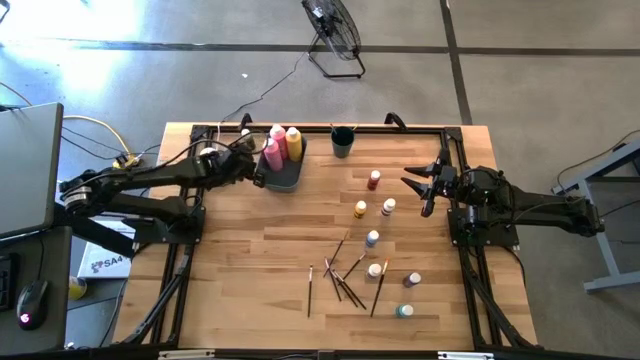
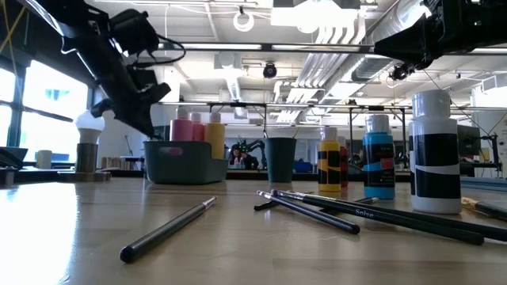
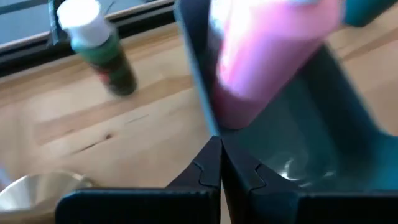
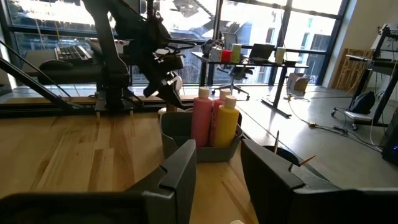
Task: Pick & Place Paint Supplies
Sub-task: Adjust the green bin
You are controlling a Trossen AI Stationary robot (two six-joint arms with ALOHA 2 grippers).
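Our left gripper (image 1: 256, 177) clenched empty beside dark grey plastic bin (image 1: 285, 178) | tall pink squeeze bottles (image 1: 272, 154) inside | right gripper (image 1: 418, 190) parted, hovering

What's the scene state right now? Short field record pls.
left gripper: shut, empty, at the rim of the dark bin
right gripper: open, empty, hovering by the table's right side
in bin: two pink squeeze bottles, one yellow squeeze bottle
dark cup: upright, right of the bin
small paint bottles: seven loose mid-table, one green left of the bin
paintbrushes: scattered, front centre
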